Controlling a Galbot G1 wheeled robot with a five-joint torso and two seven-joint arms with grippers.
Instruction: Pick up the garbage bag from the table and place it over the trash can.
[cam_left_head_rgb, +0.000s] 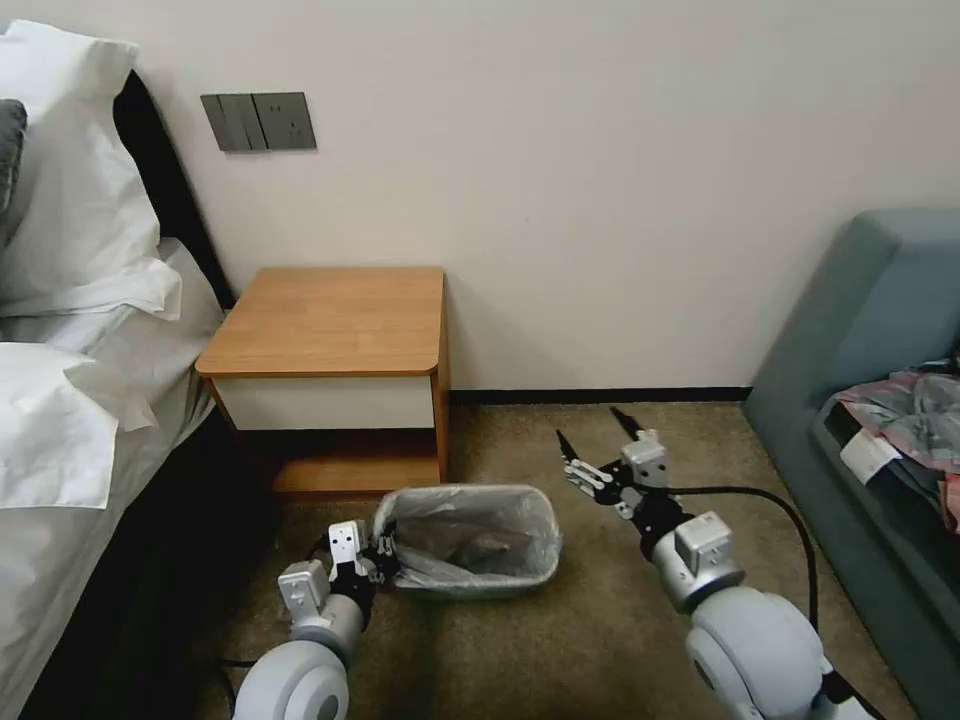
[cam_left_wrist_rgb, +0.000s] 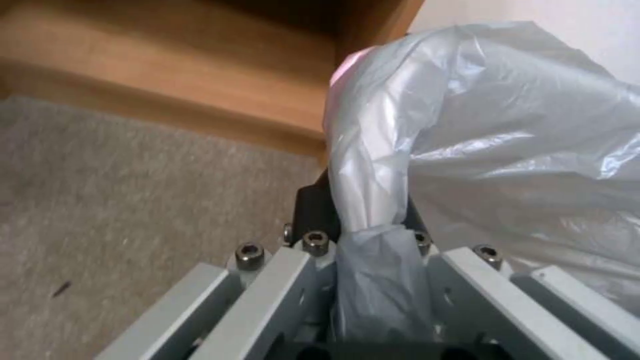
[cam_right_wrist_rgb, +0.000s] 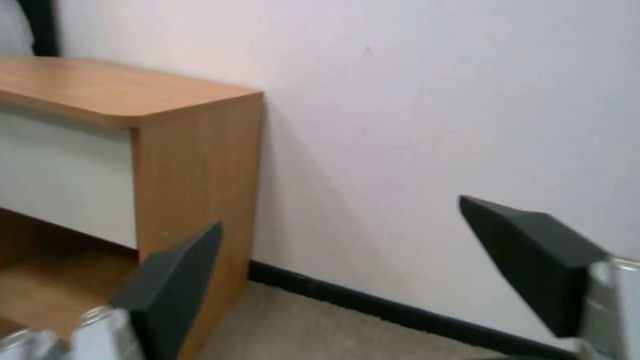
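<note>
Garbage bag (cam_left_head_rgb: 470, 540) lines trash can (cam_left_head_rgb: 545, 560) on carpet (cam_left_head_rgb: 600, 640), lower centre, before the table (cam_left_head_rgb: 330, 320). Left gripper (cam_left_head_rgb: 385, 560) clamps bag's rim; right gripper (cam_left_head_rgb: 595, 440) spread apart, mid-frame near wall (cam_left_head_rgb: 600, 200).

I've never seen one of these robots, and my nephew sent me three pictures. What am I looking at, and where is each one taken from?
It is a two-armed robot in a bedroom. The wide picture comes from its head camera; the other two come from cameras on its wrists. On the carpet before the nightstand stands a trash can with a garbage bag draped over it. The left gripper is shut on the bag's edge; its wrist camera shows the plastic pinched between the fingers. The right gripper hovers open beside the can, holding nothing.
</note>
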